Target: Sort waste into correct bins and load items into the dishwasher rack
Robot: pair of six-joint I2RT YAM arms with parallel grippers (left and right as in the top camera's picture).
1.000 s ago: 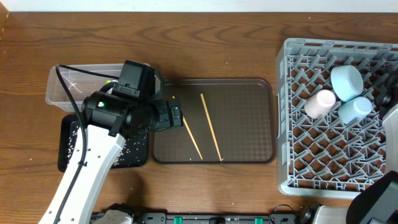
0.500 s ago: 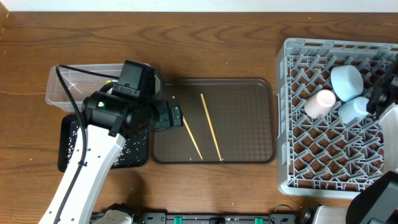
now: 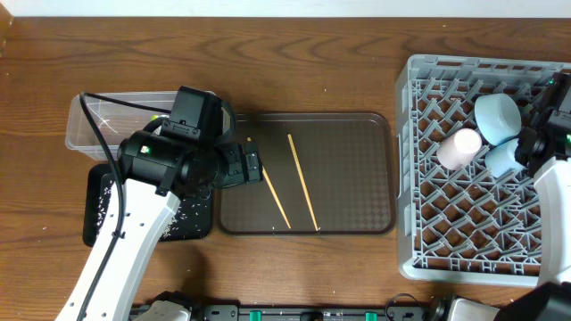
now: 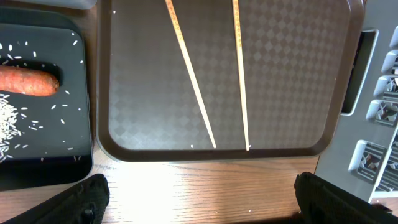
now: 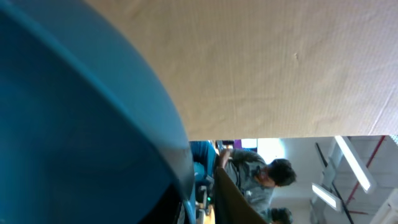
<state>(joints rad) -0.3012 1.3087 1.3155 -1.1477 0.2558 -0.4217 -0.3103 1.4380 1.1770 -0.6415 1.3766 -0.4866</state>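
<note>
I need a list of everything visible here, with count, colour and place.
Wooden table: one, brown.
Brown serving tray: one, centre.
Thin wooden chopsticks: two, pale, on that tray.
Clear plastic tub: one, far left.
Shallow black tray: one, beside the tub.
White rice grains: many, on the black tray.
Orange sausage-like piece: one, same tray.
Grey plastic rack: one, right.
Pale blue bowl, pink cup, light blue cup: one each, in the rack.
Left gripper: open, at serving tray's left edge.
Right gripper: over the rack.
</note>
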